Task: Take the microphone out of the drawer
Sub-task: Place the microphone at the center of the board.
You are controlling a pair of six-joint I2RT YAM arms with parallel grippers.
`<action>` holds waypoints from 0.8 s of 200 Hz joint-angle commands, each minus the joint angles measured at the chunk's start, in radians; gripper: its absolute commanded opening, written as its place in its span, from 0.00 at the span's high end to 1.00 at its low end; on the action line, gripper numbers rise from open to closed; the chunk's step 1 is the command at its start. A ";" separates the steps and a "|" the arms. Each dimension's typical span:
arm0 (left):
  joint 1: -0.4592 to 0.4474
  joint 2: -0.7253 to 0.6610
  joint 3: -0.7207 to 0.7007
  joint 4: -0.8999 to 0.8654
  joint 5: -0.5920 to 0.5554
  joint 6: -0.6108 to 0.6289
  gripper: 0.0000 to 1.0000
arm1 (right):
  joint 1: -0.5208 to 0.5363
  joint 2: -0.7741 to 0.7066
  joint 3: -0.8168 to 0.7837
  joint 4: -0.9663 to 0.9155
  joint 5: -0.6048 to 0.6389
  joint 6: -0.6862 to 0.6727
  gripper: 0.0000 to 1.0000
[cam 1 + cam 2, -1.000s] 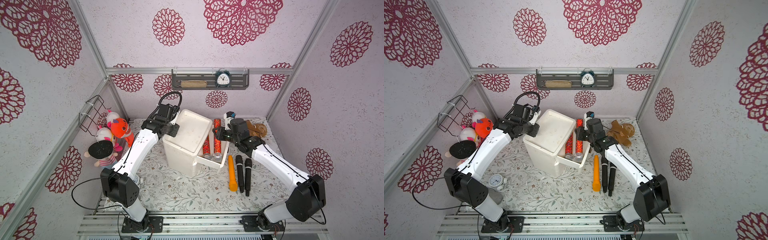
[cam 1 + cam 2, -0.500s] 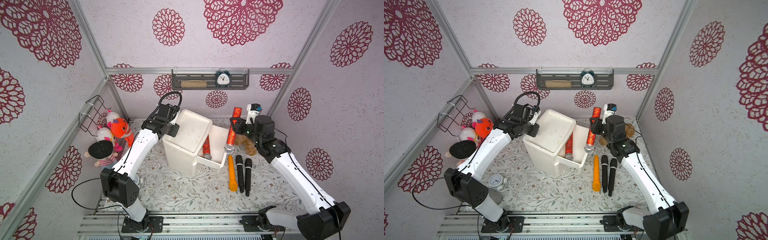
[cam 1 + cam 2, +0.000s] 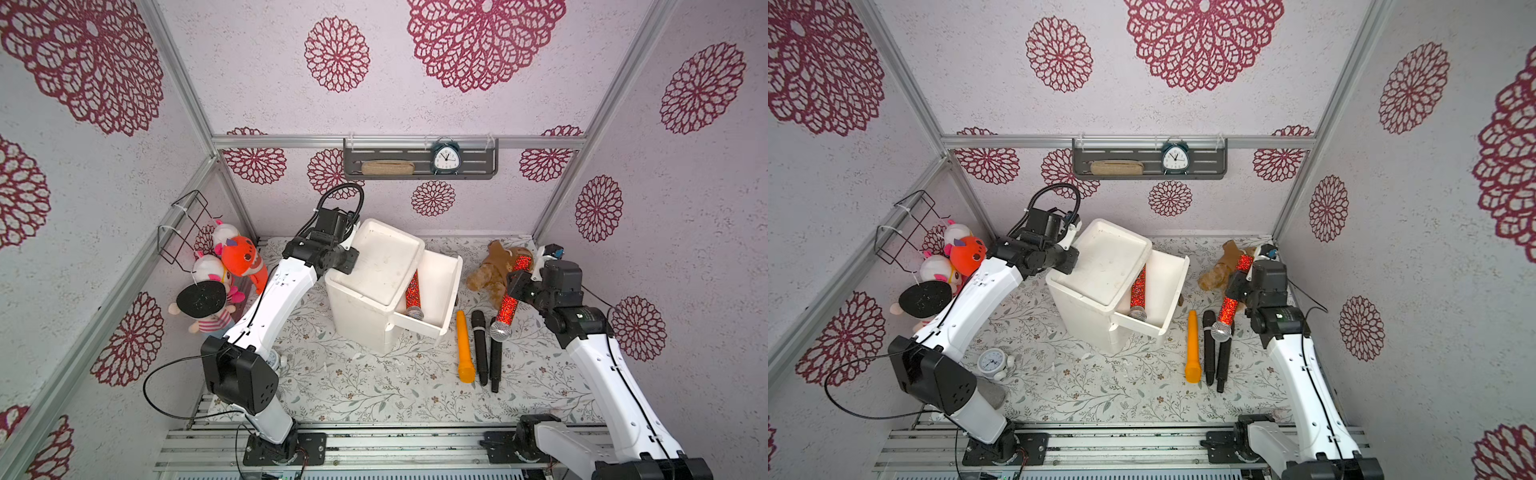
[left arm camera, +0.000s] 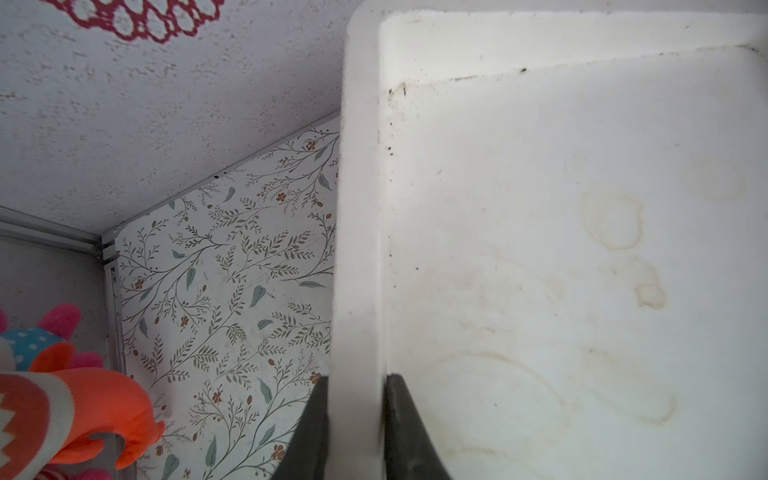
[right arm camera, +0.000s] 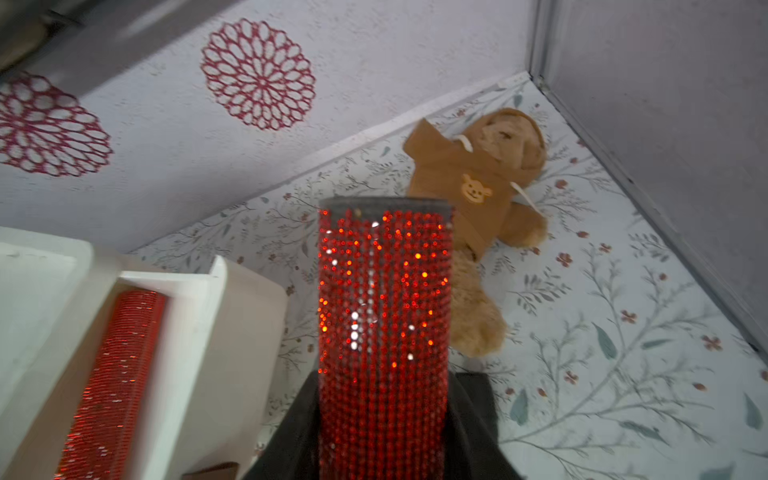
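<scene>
Mat (image 3: pixel 1084 386), silver microphone head (image 3: pixel 1221 332): both top views

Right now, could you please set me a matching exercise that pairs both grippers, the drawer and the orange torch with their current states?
Things:
1. left gripper
2. right gripper
3. drawer
4. orange torch

States:
A. lying on the table
B. pulled open, a second red microphone inside
C. shut on the rim of the white cabinet
D. shut on a red microphone

Pairs: 1-C, 2-D, 3-B, 4-A
</scene>
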 commanded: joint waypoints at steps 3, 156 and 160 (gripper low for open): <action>-0.034 0.063 -0.034 -0.065 -0.023 0.040 0.99 | -0.073 -0.063 -0.071 -0.024 0.031 -0.046 0.95; -0.033 0.059 -0.040 -0.065 -0.029 0.041 0.99 | -0.245 0.004 -0.447 0.180 0.101 -0.142 0.96; -0.034 0.058 -0.040 -0.065 -0.029 0.042 0.99 | -0.245 0.009 -0.451 0.187 0.099 -0.142 0.96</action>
